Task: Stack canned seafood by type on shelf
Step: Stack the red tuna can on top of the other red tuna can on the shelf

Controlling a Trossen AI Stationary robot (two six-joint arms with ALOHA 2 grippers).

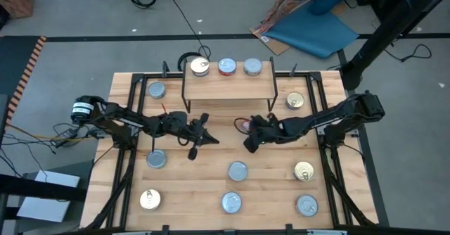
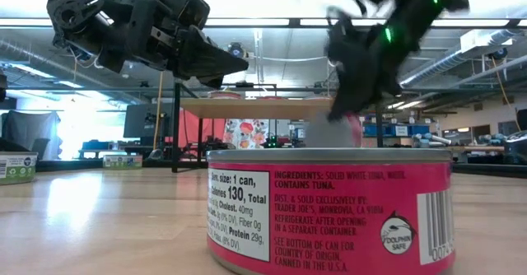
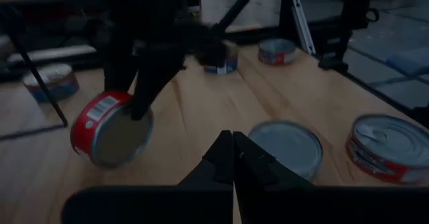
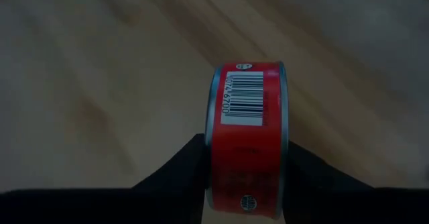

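Looking straight down, the light-wood shelf (image 1: 228,89) on thin black wire legs carries three short round tins along its far edge: a gold-topped tin (image 1: 200,67), a red-sided tin (image 1: 226,67) and a silver-topped tin (image 1: 252,67). Other tins lie scattered over the slatted wooden table (image 1: 267,182). The left gripper (image 1: 200,138) hangs near the shelf's front with its jaws pressed together, empty. The right gripper (image 1: 251,138) sits just in front of the shelf, its load hidden under dark metal.

At table height a pink-labelled tuna can (image 2: 329,213) fills the foreground, its base cut off.

From the left wrist, a red tin (image 3: 110,129) hangs tilted under the other arm.

From the right wrist, the dark fingers (image 4: 175,174) clamp that red tin on edge, barcode showing, apparently lifted off the wood.
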